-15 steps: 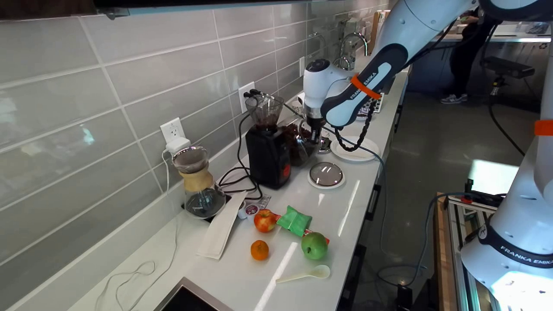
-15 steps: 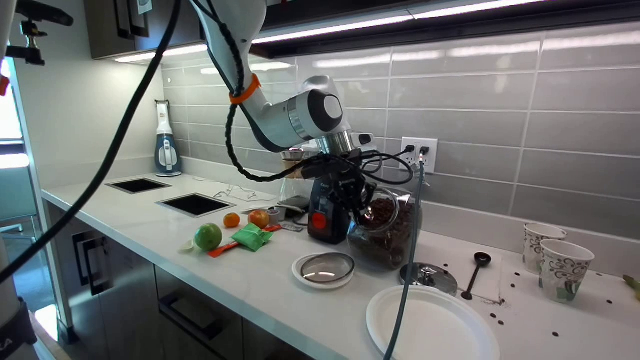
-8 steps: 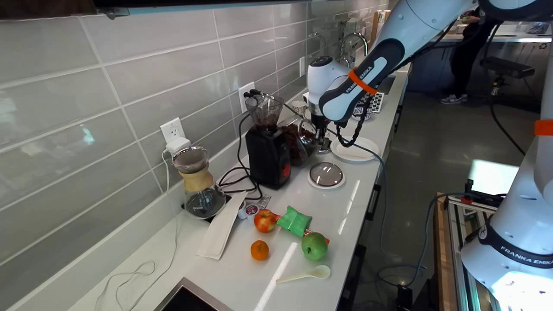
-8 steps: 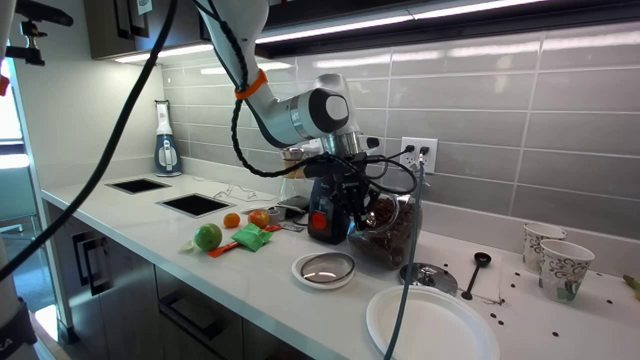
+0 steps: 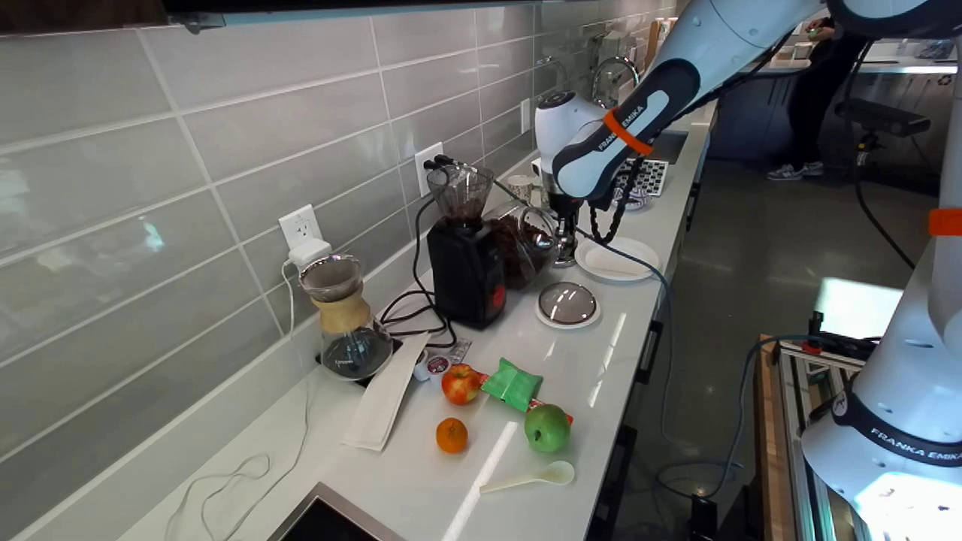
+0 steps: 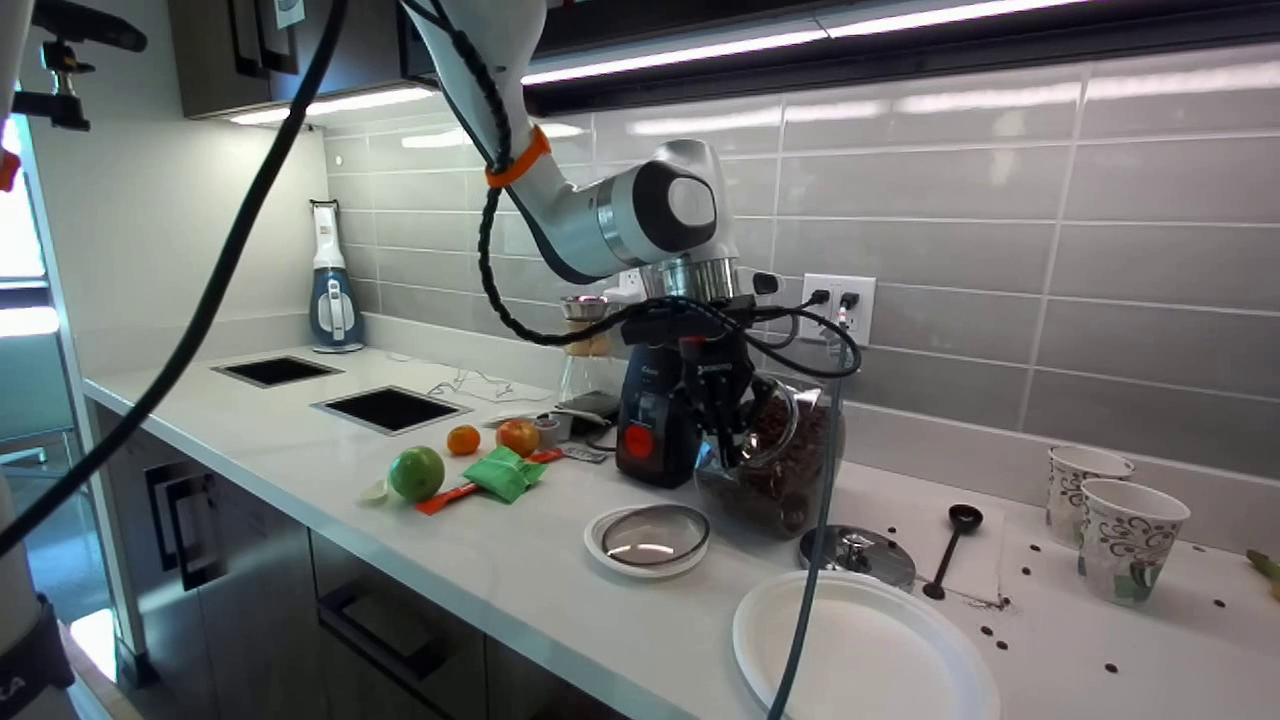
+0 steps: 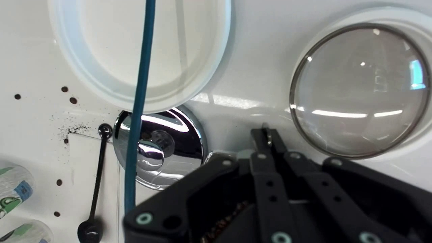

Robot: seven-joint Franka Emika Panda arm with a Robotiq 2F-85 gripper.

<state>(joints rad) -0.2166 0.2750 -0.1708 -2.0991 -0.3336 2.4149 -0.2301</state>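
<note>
Wrist view: tool [image 7: 268,136] looks closed, jaws side by side w/ a shiny sliver [image 7: 269,139] between. Can't tell if smth's pinched there or it's just glare tbh. Right by it on the desk [image 6: 520,550] is the glass jar [image 6: 755,500], mouth angled out, prob so the beans [image 6: 800,480] are easy to get at. Chrome lid [image 7: 179,152] sits near it, knob up, prob for easy grabbing. Clear dome [image 7: 359,91] rests on a white dish [image 7: 398,17], likely to keep it steady. Just past the jar in an exterior view is the black grinder [image 5: 466,278], prob parked close bc its hopper [image 5: 460,191] takes beans too. Further out: green apple [image 6: 416,474], then a hand vac [image 6: 334,300] way back.
</note>
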